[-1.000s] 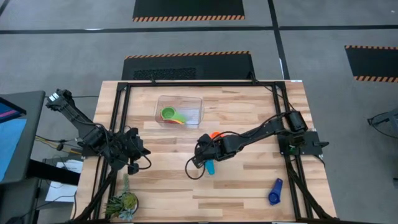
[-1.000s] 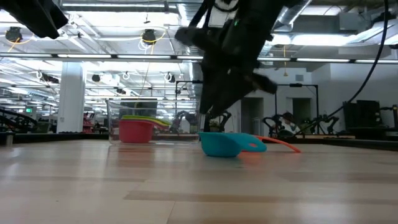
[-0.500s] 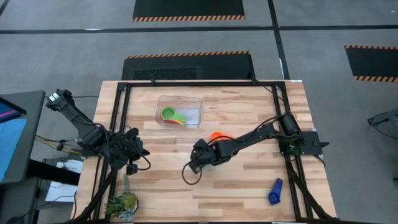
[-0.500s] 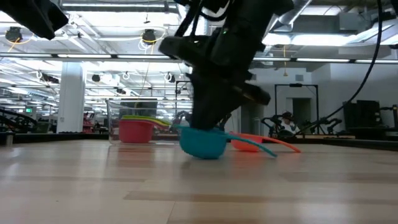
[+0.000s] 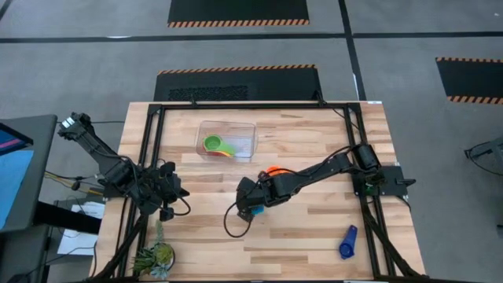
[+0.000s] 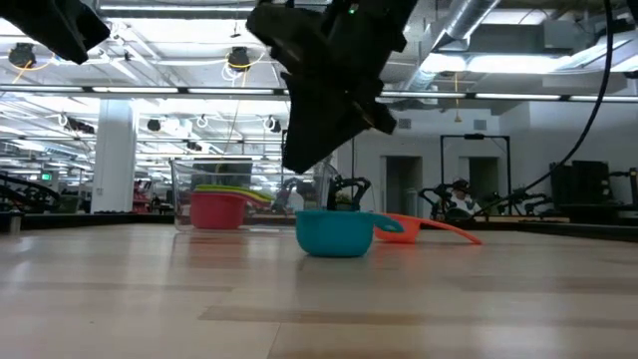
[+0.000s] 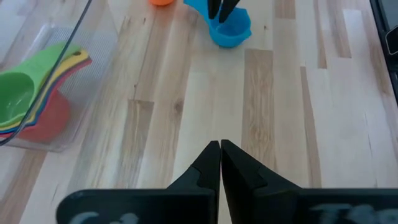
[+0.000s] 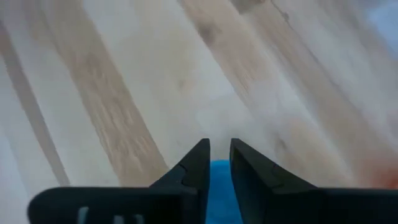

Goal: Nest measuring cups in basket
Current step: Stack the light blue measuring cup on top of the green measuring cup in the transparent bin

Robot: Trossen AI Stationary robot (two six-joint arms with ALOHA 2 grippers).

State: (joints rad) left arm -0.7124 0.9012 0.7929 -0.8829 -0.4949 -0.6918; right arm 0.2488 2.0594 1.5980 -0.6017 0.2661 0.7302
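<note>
Holding red, yellow, green cups [image 5: 217,147]: basket [image 5: 245,130] | right fingers [image 8: 214,163] part open above light-blue cup [image 6: 335,232] | left fingers [image 7: 220,155] closed

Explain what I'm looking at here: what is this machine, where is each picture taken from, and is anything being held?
Two dark robot arms work at a wooden table. One picture looks straight down, one looks level across the tabletop, and each wrist carries its own camera. The right gripper is near the table's middle, its fingers part open above a light blue cup that sits on the wood. An orange cup lies just behind it. A clear basket farther back holds nested cups with a green cup on top, and a dark blue cup lies near the front right. The left gripper waits at the left edge, shut and empty.
</note>
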